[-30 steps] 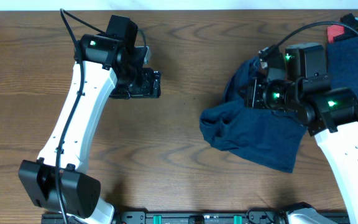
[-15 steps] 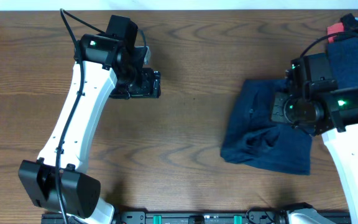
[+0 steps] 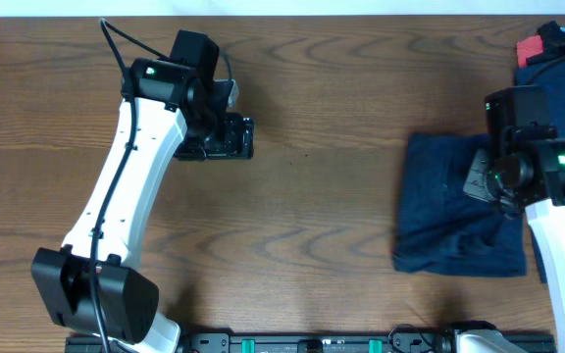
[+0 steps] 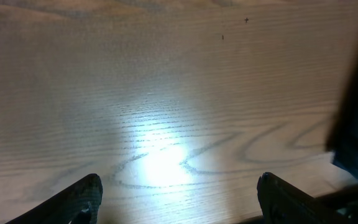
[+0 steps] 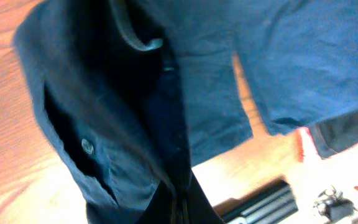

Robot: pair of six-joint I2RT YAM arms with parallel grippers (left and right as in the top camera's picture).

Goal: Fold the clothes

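Near the right edge of the worktop [image 3: 312, 226], the navy garment [image 3: 449, 226] lies as a rumpled, roughly squared bundle, its left side flat on the wood. The right gripper [image 3: 484, 178] sits over its upper right part, fingers pressed together on a bunch of the cloth. In the wrist view the fabric, with a button and a seam showing, runs straight up into the closed tips. The left gripper [image 3: 233, 135] hovers well apart toward the back left, fingers spread wide over bare wood and holding nothing. Another blue garment [image 3: 557, 78] lies at the back right corner, beside something red [image 3: 530, 46].

A fold seems to be in the course of being laid, or the bundle tidied. Next, I judge, the pinch should be let go low so the layer settles flat. The wrinkles along the near edge then want pressing out, and the free arm may be needed to pin the left side.
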